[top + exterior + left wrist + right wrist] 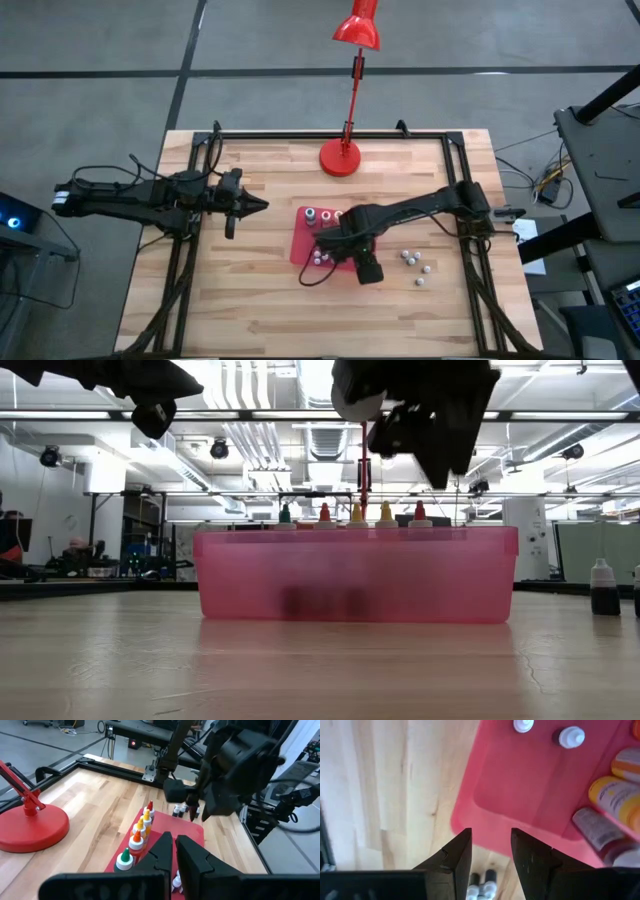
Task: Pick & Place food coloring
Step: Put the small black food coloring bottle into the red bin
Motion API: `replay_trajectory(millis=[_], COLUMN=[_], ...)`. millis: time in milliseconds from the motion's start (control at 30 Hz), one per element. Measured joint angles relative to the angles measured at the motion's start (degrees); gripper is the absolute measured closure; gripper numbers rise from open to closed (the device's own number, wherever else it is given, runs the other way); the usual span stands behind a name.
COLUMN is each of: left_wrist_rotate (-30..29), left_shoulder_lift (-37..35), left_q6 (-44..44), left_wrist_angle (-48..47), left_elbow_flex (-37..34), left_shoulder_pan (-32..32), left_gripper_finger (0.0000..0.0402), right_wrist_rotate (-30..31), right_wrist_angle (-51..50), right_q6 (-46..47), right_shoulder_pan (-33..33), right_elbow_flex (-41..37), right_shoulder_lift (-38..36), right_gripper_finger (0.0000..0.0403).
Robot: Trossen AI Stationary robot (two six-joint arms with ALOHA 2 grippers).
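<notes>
The red tray (pixel 300 245) lies mid-table; in the low view (pixel 355 575) a row of food coloring bottles (pixel 355 514) shows its coloured caps above the rim. The row also shows in the left wrist view (pixel 137 836). A few white-capped bottles (pixel 570 736) stand in the tray. Several more bottles (pixel 415 268) stand on the table right of the tray, two in the low view (pixel 601 588). My right gripper (pixel 491 831) is open and empty above the tray's near edge (pixel 338 245). My left gripper (pixel 258 205) is shut and empty, raised left of the tray (pixel 174 842).
A red desk lamp stands with its round base (pixel 340 158) at the table's far middle, its head leaning over the far edge. A black metal frame (pixel 330 133) runs along the table's far and side edges. Bare wood lies along the near side.
</notes>
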Motion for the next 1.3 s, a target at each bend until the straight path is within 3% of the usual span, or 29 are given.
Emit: replay_trajectory(millis=[367, 1300], left_wrist_rotate=[0.02, 0.02], left_shoulder_lift=[0.00, -0.01], left_q6=[-0.02, 0.02], left_wrist_angle=[0.15, 0.40], left_elbow_flex=[0.00, -0.01], left_shoulder_pan=[-0.02, -0.01], left_gripper_finger=[0.0402, 0.0402], right_wrist_rotate=[2.58, 2.95], right_wrist_angle=[0.41, 15.80], right_q6=[9.75, 34.08], right_shoulder_pan=[3.07, 4.89], right_elbow_flex=[-4.81, -44.05], right_shoulder_lift=[-7.71, -36.90], right_gripper_finger=[0.0283, 0.0295])
